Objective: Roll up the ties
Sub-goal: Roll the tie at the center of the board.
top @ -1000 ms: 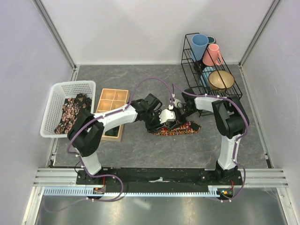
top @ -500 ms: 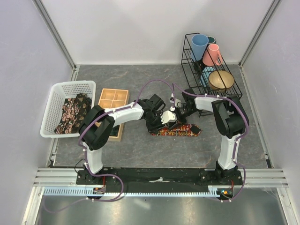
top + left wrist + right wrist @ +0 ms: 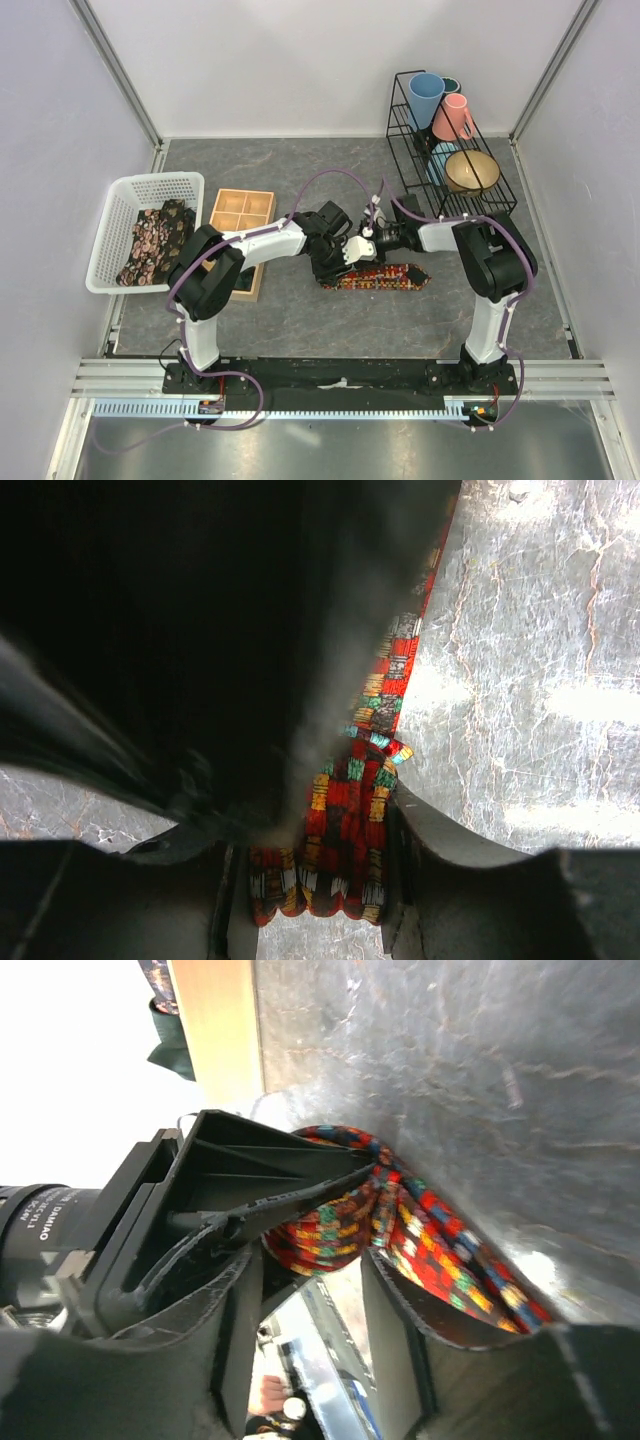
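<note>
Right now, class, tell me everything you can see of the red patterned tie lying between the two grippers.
The tie looks like woven fabric in small red, orange, teal and black blocks. It lies on the grey table near the centre, one stretch flat towards the right arm's side, the other end gathered into loose folds. The left gripper is shut on those folds. The right gripper straddles them, and its grip is unclear.

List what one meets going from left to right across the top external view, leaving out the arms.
white basket holding folded ties → wooden tray → red patterned tie → black wire rack with cups
</note>
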`<control>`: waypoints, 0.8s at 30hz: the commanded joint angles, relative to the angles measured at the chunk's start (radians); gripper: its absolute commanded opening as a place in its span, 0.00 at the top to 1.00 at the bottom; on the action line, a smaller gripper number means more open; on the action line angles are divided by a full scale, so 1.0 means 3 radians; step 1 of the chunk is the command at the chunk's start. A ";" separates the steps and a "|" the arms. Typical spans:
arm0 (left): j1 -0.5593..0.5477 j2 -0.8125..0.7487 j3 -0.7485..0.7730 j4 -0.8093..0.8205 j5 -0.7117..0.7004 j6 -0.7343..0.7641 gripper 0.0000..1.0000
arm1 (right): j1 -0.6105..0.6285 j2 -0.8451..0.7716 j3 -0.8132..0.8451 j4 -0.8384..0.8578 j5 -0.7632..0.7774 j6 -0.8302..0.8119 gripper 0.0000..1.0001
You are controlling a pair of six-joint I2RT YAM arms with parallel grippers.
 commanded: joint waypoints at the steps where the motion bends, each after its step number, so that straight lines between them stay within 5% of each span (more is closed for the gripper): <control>1: 0.0020 0.0194 -0.0211 -0.0185 -0.0047 0.0033 0.98 | 0.0131 -0.0046 -0.0273 0.1025 -0.0131 0.0781 0.46; 7: 0.0020 0.0209 -0.0232 -0.0139 -0.0052 0.0017 0.98 | 0.0228 0.0026 -0.0591 0.1864 -0.0065 0.1187 0.47; 11: 0.0020 0.0225 -0.0232 -0.0123 -0.0073 0.0007 0.98 | 0.0284 0.0082 -0.0596 0.1767 0.0062 0.1064 0.46; 15: 0.0020 0.0235 -0.0232 -0.0123 -0.0083 -0.0023 0.98 | 0.0356 0.0098 -0.0402 0.1094 0.0227 0.0604 0.49; 18: 0.0020 0.0245 -0.0232 -0.0123 -0.0078 -0.0059 0.98 | 0.0402 0.0097 -0.0407 0.0990 0.0247 0.0507 0.64; 19: 0.0020 0.0245 -0.0242 -0.0108 -0.0068 -0.0079 0.98 | 0.0407 0.0133 -0.0397 0.0909 0.0262 0.0435 0.78; 22: 0.0020 0.0235 -0.0257 -0.0083 -0.0058 -0.0110 0.98 | 0.0402 0.0215 -0.0284 0.0388 0.0308 0.0011 0.98; 24: 0.0020 0.0220 -0.0278 -0.0057 -0.0052 -0.0115 0.96 | 0.0402 0.0240 -0.0228 0.0152 0.0344 -0.0193 1.00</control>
